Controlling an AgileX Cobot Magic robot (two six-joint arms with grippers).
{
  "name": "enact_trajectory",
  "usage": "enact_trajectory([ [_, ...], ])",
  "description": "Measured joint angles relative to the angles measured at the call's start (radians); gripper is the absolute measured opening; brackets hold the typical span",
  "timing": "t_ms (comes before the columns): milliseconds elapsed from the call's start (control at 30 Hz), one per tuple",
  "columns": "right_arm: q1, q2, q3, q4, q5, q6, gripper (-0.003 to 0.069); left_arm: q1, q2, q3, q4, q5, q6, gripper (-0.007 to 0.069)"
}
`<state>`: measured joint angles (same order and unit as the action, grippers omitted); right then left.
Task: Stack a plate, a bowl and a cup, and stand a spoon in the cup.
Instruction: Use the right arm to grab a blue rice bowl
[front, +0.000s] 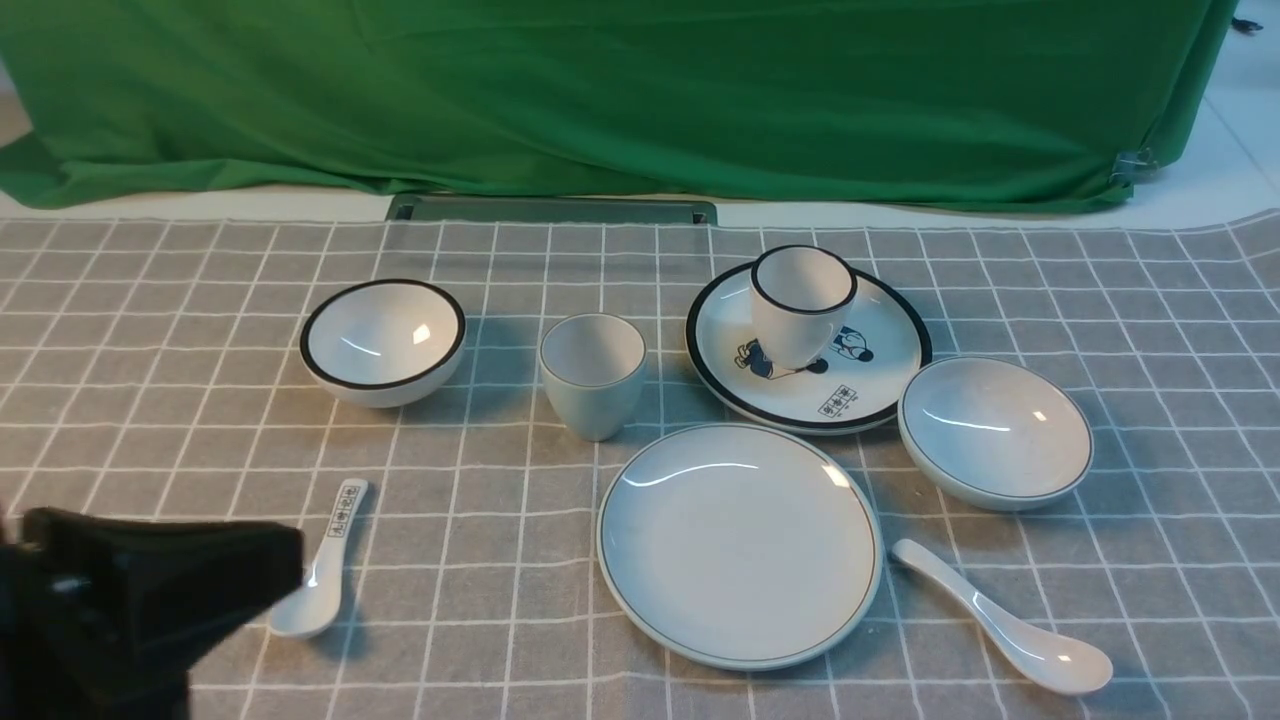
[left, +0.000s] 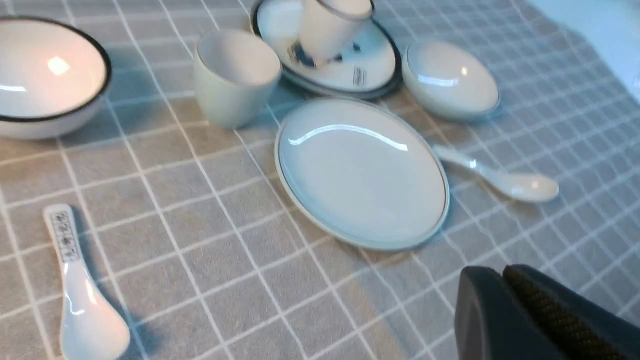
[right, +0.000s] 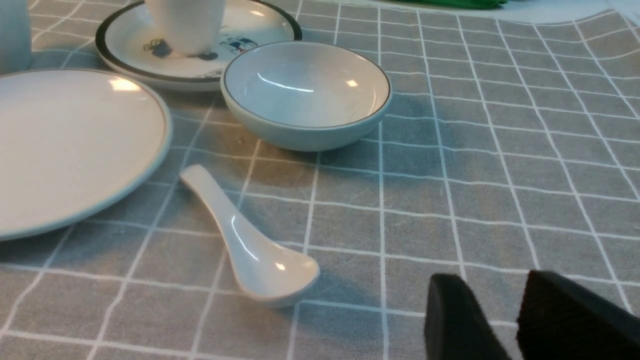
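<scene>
On my feed, 1 plain, glossy spoon (front: 1010, 622); left gripper (left: 502, 272) shut, right gripper (right: 492, 282) open, both cropped.

The plain plate (front: 740, 546) lay near the middle of the tabletop (front: 480, 610), the plain cup (front: 592, 378) upright beyond its left side, the plain bowl (front: 995, 432) to its far right, and the unmarked spoon (front: 1010, 625) at its right.

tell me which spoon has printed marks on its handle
The spoon on the robot's left; dark marks show on its handle, while the one beside the plain plate has an unmarked handle.
</scene>
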<state>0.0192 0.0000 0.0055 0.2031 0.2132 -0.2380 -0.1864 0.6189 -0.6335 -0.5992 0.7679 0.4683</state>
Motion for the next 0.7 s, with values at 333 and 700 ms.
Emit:
enact_trajectory([
  [333,0.000,0.000,0.000,0.169,-0.236,0.414,0.0242,-0.033,0.068,-0.008,0.009,0.003,0.071,0.0017],
  [700,0.130,0.343,-0.412,0.165,0.175,0.192,0.0162,-0.033,0.068,-0.008,-0.027,-0.041,0.190,0.0017],
])
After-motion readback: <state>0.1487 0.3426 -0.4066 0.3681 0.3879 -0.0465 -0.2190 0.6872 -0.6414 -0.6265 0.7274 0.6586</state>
